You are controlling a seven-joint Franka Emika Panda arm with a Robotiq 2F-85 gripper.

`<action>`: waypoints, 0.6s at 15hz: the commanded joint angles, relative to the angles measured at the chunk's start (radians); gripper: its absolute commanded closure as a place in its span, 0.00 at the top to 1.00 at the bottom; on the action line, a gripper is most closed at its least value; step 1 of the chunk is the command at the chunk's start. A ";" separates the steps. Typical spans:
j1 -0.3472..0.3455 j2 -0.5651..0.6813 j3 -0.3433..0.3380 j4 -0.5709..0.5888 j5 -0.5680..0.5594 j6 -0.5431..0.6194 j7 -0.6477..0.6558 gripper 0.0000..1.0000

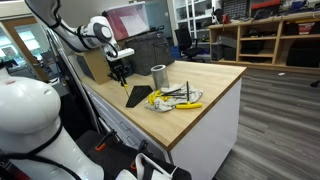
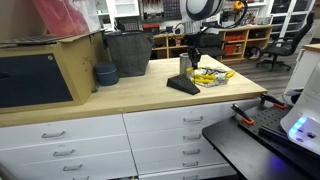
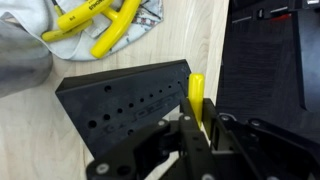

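The gripper (image 3: 197, 116) is clenched on a slim yellow tool (image 3: 196, 92), which is pinched between the two fingers (image 3: 216, 128) and pokes out well past their tips. Right under the hand lies a black block (image 3: 120, 95) with rows of small holes in its top face. The tool sits over the block's edge on the side nearest the fingers. Whether its tip is in a hole or only touching the surface cannot be told. Beyond the block, ahead of the hand in the wrist view, are yellow-handled hex keys (image 3: 100, 20) in a small heap of tools, apart from both gripper and block. In an exterior view the gripper (image 1: 120, 72) hangs from the arm pointing straight down, low over the block (image 1: 139, 96), with a metal cup (image 1: 158, 75) standing upright just beside it and the hex keys (image 1: 172, 98) a little further off. All of this rests on a wooden counter (image 1: 205, 85). In an exterior view the gripper (image 2: 193, 62) is again just above the block (image 2: 183, 85), while a dark blue canister (image 2: 105, 74) and a dark bin (image 2: 128, 52) stand well away from the hand along the counter (image 2: 120, 98).
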 commanded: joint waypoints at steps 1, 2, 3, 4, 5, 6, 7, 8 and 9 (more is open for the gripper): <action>-0.007 0.024 -0.001 0.038 -0.033 -0.026 0.023 0.04; -0.008 0.029 -0.001 0.041 -0.038 -0.026 0.025 0.04; -0.008 0.033 0.000 0.045 -0.042 -0.028 0.026 0.04; -0.008 0.037 0.000 0.048 -0.044 -0.030 0.024 0.04; -0.009 0.040 0.001 0.050 -0.045 -0.031 0.024 0.04; -0.009 0.042 0.001 0.052 -0.045 -0.030 0.024 0.04; -0.009 0.045 0.001 0.054 -0.046 -0.030 0.025 0.04; -0.010 0.048 0.000 0.055 -0.045 -0.030 0.025 0.04; -0.011 0.051 0.000 0.057 -0.042 -0.031 0.023 0.04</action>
